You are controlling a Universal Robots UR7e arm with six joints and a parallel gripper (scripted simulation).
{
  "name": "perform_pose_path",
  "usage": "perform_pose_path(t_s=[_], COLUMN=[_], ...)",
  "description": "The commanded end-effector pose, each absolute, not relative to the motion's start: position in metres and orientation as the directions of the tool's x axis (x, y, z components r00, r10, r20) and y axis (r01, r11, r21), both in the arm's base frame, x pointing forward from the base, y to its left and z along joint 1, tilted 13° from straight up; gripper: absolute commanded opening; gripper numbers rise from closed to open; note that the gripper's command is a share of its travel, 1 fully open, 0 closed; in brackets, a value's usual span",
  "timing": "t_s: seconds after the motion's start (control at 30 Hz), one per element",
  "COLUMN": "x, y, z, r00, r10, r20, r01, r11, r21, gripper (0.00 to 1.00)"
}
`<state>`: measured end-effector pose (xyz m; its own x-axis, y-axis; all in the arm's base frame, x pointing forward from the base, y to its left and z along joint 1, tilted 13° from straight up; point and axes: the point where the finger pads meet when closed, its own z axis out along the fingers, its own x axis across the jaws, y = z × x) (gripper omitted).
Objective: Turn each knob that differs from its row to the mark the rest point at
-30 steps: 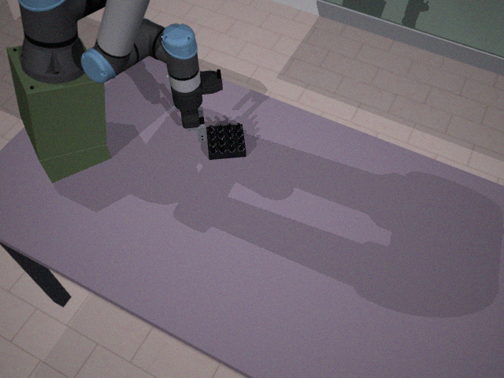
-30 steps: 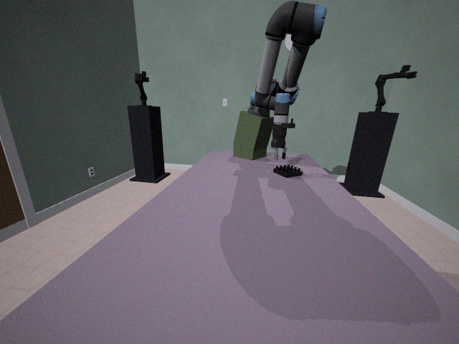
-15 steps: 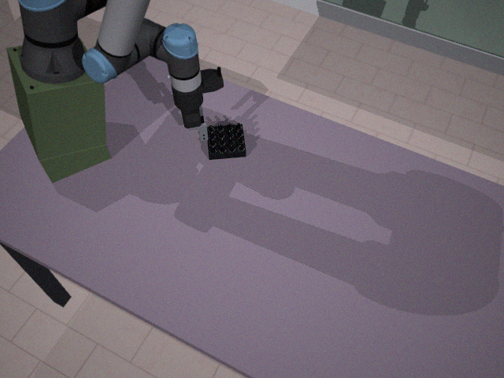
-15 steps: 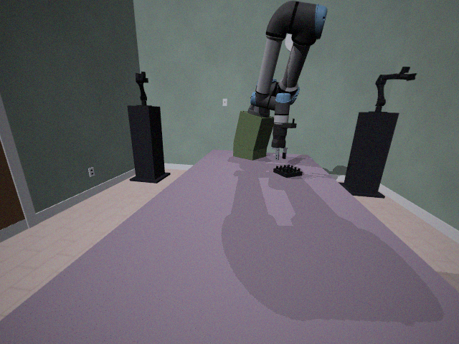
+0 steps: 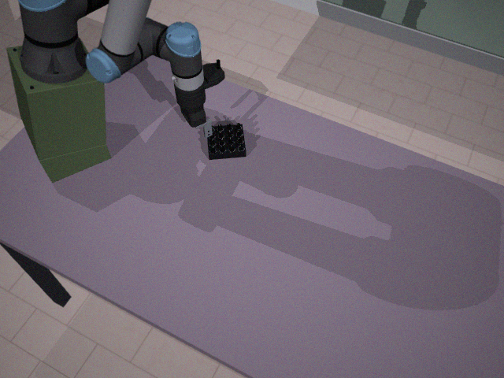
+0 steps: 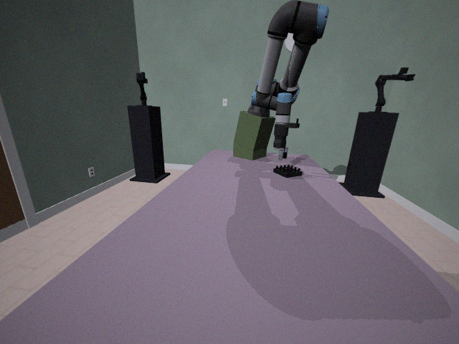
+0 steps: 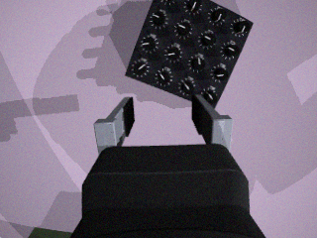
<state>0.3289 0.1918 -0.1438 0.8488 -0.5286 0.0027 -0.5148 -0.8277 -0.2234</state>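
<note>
Looking down my wrist view, I see the gripper (image 7: 162, 118) spread as wide as it goes with nothing between its fingers, hanging above the purple table (image 7: 53, 47) and touching nothing. The wrist points straight down from a folded arm (image 6: 281, 67) whose elbow rises high over the green pedestal (image 6: 252, 135), with the fingers above the box's edge nearest the pedestal. The black knob box (image 7: 189, 43) stands on the table just past the fingertips, skewed in my wrist view with one corner near the right finger; the knob lines are small but visible to me.
</note>
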Motion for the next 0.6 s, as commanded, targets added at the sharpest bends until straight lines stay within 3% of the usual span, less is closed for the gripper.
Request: perform_pose_path(t_s=[0.0,0.57], x=[0.328,0.322], y=[0.195,0.21], z=[-0.143,-0.139], r00=[0.9,0.986], r10=[-0.435,0.095], r20=[0.025,0.139], r01=[-0.419,0.119], r11=[-0.88,-0.977], r21=[-0.224,-0.176], gripper=[1.0,1.0])
